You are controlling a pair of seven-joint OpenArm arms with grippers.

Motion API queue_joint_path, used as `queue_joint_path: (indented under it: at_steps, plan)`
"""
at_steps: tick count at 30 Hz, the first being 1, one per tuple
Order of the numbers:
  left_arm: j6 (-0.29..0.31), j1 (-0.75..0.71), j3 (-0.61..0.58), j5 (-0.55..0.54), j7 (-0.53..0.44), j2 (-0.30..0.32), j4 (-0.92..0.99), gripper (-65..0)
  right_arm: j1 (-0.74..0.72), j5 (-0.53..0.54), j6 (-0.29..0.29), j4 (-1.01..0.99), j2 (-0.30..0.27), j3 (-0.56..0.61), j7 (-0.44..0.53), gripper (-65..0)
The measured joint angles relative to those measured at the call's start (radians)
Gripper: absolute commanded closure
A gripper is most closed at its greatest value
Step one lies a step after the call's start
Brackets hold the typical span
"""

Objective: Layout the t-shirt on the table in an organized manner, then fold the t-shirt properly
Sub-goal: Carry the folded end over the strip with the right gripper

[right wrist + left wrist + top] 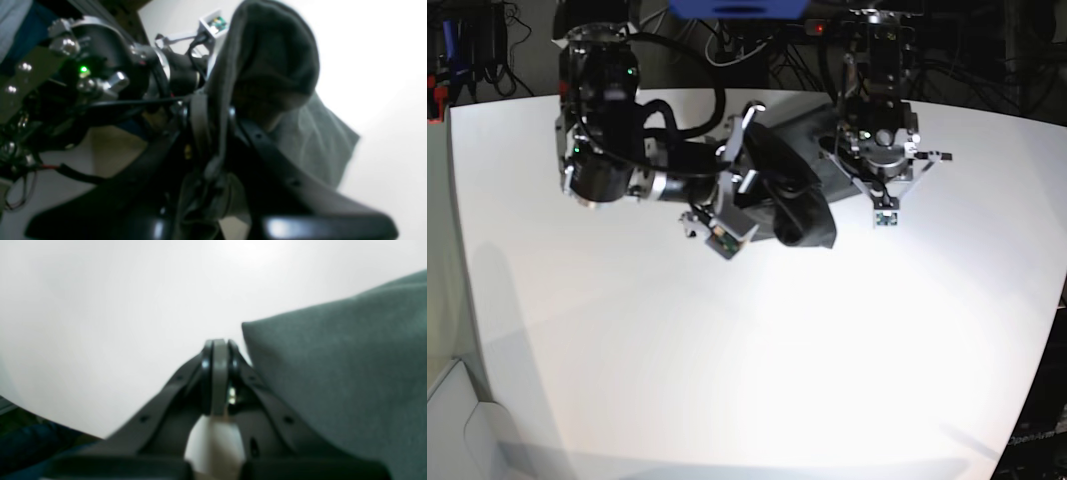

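The right arm (pixel 627 160) reaches in from the far left of the base view, its forearm running nearly level across the white surface (pixel 727 370) and its wrist turned sideways. The right gripper (pixel 210 133) has its jaws closed tight on a fold of the t-shirt (pixel 267 60): in the right wrist view the dark grey cloth runs up between them, bunches below them and rises above in a rounded hood-like hump. From that hump the fabric falls away to a flatter panel lying on the surface at the right of that view.

In the base view the t-shirt (pixel 802 205) sits at the far middle of the surface, between the two arms, as a crumpled dark mass, lifted on the side where the right gripper (pixel 752 180) holds it and drooping in a loose lobe toward the near side.

The left arm (pixel 879 100) comes down steeply from the far edge, its wrist pointing almost straight down at the surface, just beside the right-hand edge of the garment. The left gripper (pixel 218 350) shows its jaws pressed together (a pale grey strip is clamped between the dark tips, though the blur does not let me say whether it is cloth or padding). A corner of the t-shirt (pixel 333 380) lies flat just to the right of those tips, with bare white surface (pixel 116 323) ahead and to the left.
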State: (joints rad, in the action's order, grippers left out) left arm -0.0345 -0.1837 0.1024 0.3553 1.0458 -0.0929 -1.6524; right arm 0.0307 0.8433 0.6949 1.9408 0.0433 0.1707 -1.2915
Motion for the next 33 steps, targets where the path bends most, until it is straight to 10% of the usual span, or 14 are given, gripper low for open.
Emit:
queue_joint_path:
  at_steps: [17, 33]
  plan:
    - [0.016, -0.037, 0.003, -0.053, 0.031, 0.010, -0.071, 0.0, -0.050, -0.016, 0.000, -0.176, 0.029, 0.115, 0.043, -0.8]
    - [0.031, -0.061, 0.087, -0.081, 0.029, 0.025, -0.095, 0.0, -0.138, -0.004, 0.000, -0.370, 0.006, 0.153, 0.114, -29.2]
